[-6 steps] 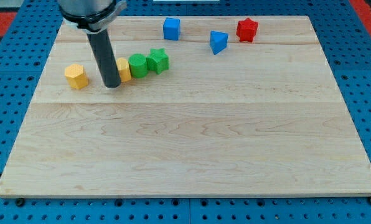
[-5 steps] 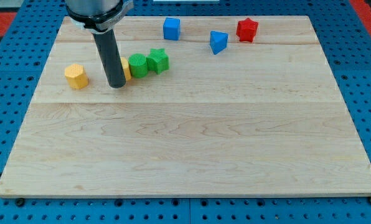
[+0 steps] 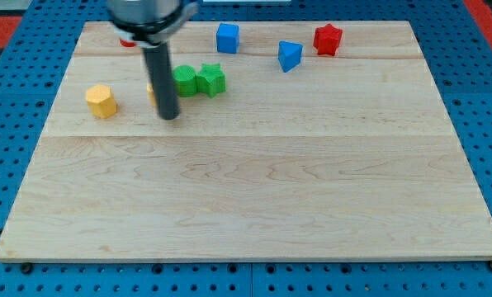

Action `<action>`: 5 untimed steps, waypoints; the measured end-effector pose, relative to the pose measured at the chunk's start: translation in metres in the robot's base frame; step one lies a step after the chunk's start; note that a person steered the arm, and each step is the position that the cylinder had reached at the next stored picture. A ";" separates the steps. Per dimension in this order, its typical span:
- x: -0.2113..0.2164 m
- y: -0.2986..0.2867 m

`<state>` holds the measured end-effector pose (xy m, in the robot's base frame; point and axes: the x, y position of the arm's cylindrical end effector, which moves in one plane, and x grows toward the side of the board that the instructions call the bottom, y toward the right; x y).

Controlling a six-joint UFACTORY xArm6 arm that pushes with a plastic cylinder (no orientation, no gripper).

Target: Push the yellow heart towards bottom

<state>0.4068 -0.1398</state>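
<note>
A: Start w/ the near part of the counter (image 3: 254,206). What's on it?

B: Bare wood at the view's bottom; blocks all sit toward 12 o'clock.

A: And my tip (image 3: 170,116)?

B: Down on the wood, upper left of center. No gripper on this rig, just the dark rod (image 3: 162,78), so nothing is grasped. Rod rises toward 12 and covers most of a yellow block.

A: That the yellow heart (image 3: 150,92)?

B: Prob. Only a thin yellow sliver shows at the rod's 9 o'clock edge; shape can't be made out. It sits just up from my tip, approx 11 o'clock of it.

A: Neighbors?

B: Yellow hexagon block (image 3: 101,101) well off at 9 o'clock of the rod. Green round block (image 3: 184,82) just at the rod's 3 o'clock side, touching the green star (image 3: 211,79) beyond it.

A: Farther back?

B: Blue cube (image 3: 227,38), then a blue wedge-like block (image 3: 289,55), then the red star (image 3: 328,39) at 1 o'clock. A bit of red (image 3: 127,41) peeks out by the arm at top left; can't tell what it is.
</note>
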 end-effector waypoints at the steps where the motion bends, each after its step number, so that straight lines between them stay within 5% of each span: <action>1: -0.014 -0.053; 3: -0.062 -0.001; 5: -0.018 0.136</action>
